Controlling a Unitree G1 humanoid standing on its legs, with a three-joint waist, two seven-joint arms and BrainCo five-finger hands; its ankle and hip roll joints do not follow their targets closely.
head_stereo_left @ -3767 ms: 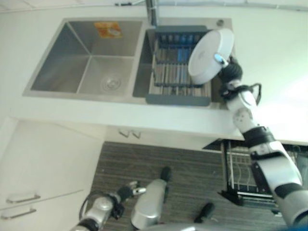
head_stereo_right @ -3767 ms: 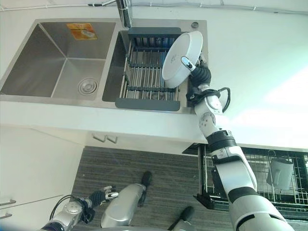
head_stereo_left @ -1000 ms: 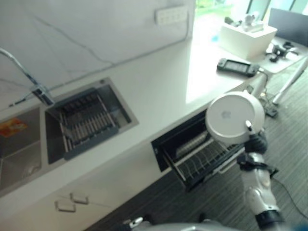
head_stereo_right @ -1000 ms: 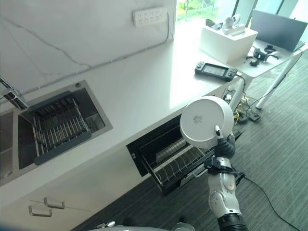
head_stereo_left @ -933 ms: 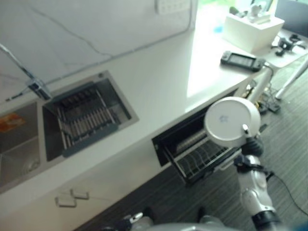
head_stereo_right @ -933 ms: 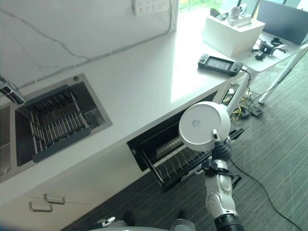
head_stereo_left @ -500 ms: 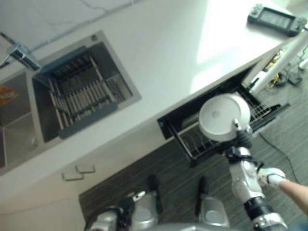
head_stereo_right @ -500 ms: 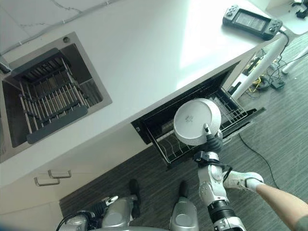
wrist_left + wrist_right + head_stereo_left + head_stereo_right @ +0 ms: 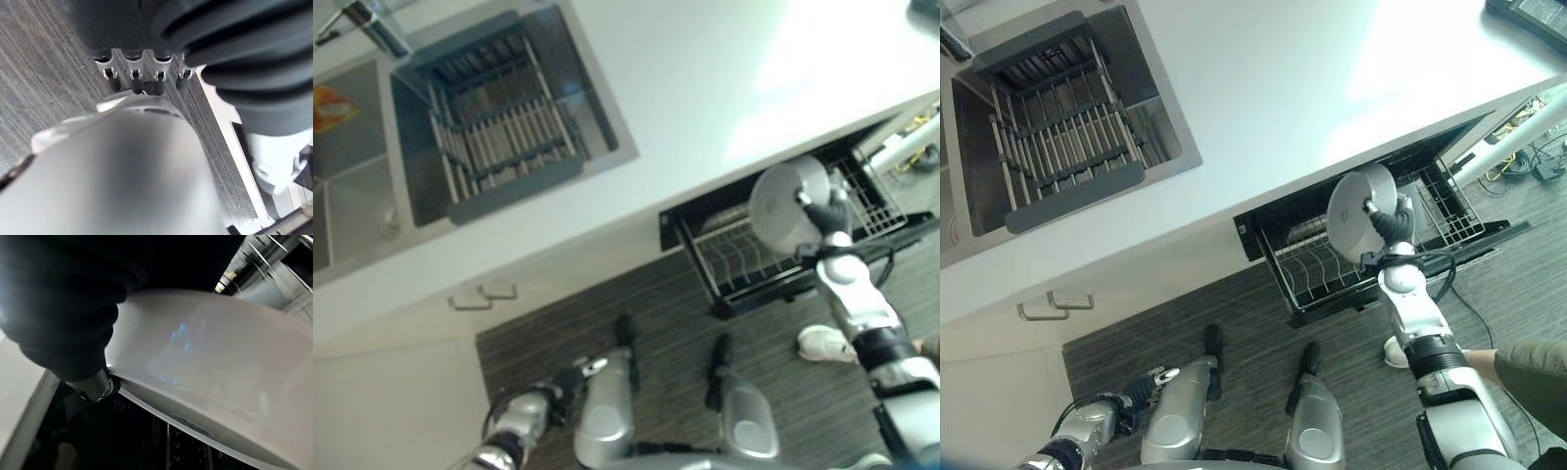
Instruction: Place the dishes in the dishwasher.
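Note:
A round white plate [image 9: 1359,211] stands tilted on its edge just above the pulled-out dishwasher rack [image 9: 1317,269], under the white counter. My right hand [image 9: 1394,219] is shut on the plate's rim, fingers behind it and the thumb [image 9: 98,384] on the front. In the right wrist view the plate [image 9: 220,357] fills the space past the hand, with dark rack wires [image 9: 171,445] below it. My left hand [image 9: 1149,384] hangs low by the floor at the lower left, its fingers [image 9: 142,81] relaxed and holding nothing.
A steel sink [image 9: 1151,93] with a grey dish drainer [image 9: 1058,122] lies at the upper left of the counter [image 9: 1312,78]. Cabinet handles [image 9: 1056,305] sit below it. A person's leg [image 9: 1528,367] and white shoe [image 9: 1397,352] are in front of the dishwasher.
The camera has swung, shifting the whole scene. My right hand has carried the plate lower and further in over the rack, and it now stands more on edge.

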